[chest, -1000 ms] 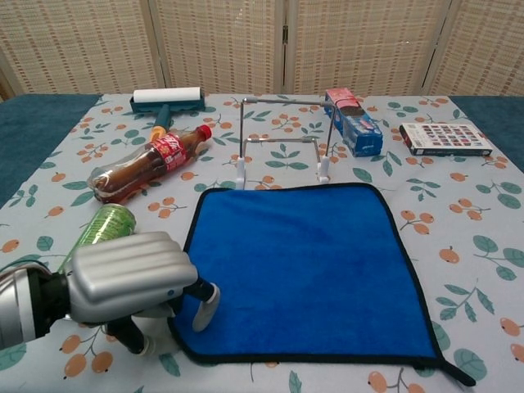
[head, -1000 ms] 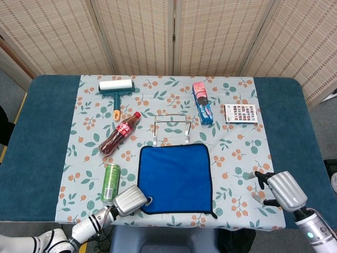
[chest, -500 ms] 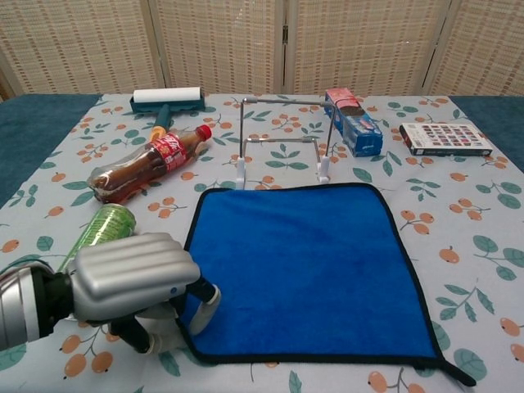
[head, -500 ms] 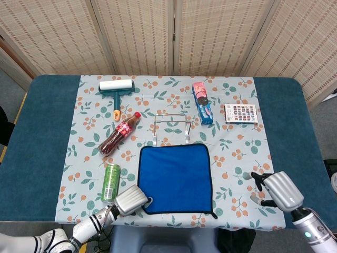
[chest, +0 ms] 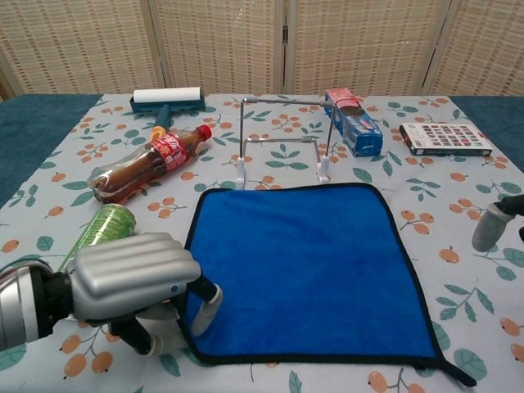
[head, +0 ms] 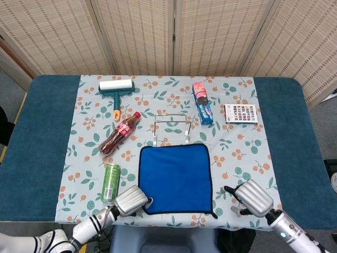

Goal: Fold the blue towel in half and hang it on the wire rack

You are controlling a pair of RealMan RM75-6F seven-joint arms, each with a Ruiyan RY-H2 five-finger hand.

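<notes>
Since the earlier frame the right hand (head: 251, 197), fingers spread and empty, had moved inward toward the one blue towel (head: 175, 178), which lay flat before the one wire rack (head: 171, 128). The left hand (chest: 131, 286) pinched its near-left corner. Folding was pending; next, grasp the right corner.

Staged lab tabletop: floral tablecloth (head: 237, 147), woven folding screens (head: 174, 31) behind, assorted props.

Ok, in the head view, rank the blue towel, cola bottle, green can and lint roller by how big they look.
Largest to smallest:
1. blue towel
2. cola bottle and lint roller, too alike to rank
3. green can
</notes>
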